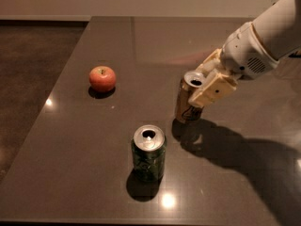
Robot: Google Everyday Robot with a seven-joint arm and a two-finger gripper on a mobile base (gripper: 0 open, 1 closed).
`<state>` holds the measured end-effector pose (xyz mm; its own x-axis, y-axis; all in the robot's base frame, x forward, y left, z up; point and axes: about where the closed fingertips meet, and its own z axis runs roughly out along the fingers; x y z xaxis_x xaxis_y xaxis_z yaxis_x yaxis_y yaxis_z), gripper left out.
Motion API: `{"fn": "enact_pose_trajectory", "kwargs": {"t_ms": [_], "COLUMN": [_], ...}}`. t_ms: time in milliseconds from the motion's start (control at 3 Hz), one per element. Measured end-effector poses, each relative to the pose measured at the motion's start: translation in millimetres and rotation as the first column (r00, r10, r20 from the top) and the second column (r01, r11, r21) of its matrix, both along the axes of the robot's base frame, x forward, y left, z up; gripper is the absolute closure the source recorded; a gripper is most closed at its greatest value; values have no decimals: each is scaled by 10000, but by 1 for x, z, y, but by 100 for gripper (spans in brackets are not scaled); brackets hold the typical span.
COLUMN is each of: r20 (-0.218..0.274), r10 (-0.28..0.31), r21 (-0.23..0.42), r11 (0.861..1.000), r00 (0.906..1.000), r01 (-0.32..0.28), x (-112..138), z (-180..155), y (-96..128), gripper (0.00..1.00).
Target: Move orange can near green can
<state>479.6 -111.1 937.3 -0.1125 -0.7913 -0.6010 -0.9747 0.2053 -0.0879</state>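
In the camera view, the gripper (198,86) is clamped on the upper part of the orange can (184,108), one cream finger (211,89) across its near side. The can leans slightly, beyond the green can (148,153) and to its right, near but apart from it. I judge the orange can light, thin-walled and smooth: it dents under a hard squeeze and slips in a loose one, so a hold across the mid-body suits best. An apple (102,78) sits well beyond the green can to its left, off the path. Nothing lies between the cans on the dark table (117,41); only the green can itself risks being knocked.
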Motion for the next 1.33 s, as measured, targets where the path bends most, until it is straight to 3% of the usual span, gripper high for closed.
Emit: {"fn": "enact_pose_trajectory", "kwargs": {"t_ms": [333, 1000, 1333], "r20": [-80, 138, 264], "r10": [824, 1758, 2042], "r21": [-211, -610, -583], "r11": [9964, 9827, 9776], "r00": [9966, 9843, 9786], "r01": [-826, -1746, -2024], "x": [-28, -60, -68], "z": [-4, -13, -14], "y": [20, 40, 42], "gripper": [100, 100, 84]}}
